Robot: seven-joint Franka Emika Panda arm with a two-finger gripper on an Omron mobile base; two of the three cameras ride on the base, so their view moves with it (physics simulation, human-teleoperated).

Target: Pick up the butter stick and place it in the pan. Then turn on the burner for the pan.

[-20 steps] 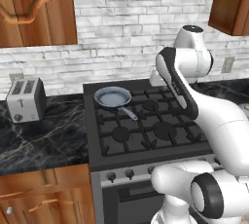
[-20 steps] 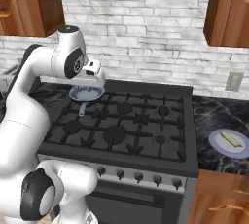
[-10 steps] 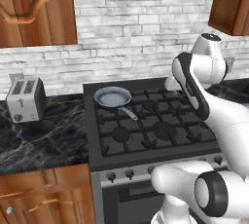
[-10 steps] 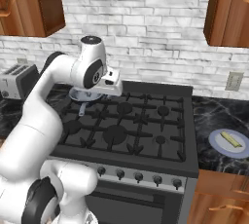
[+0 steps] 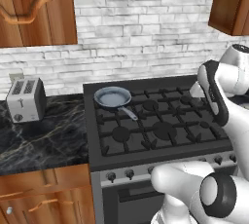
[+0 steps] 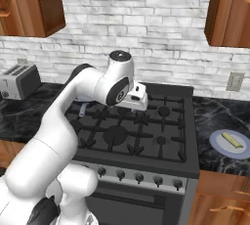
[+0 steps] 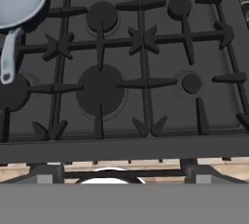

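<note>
Since the earlier frames, the arm is being swung from above the pan toward the right of the stove, and the pincer is being kept open.

Left base view: the pan is being shown on the rear left burner of the stove, upper middle of the frame, its handle pointing toward lower right; nothing yellow is being seen inside it. A toaster is standing at far left on the dark marble counter.

Right base view: the butter stick is lying on a pale plate at the right edge, its long axis running from upper left to lower right. It is well apart from the hand, which is hanging over mid-stove; the stick lies rightward and lower in frame.

Hand view: the gripper is being held with fingers spread wide and empty, over the stove's front edge, the pan sitting at upper left. Wooden cabinets and a white brick wall are enclosing the room.
</note>
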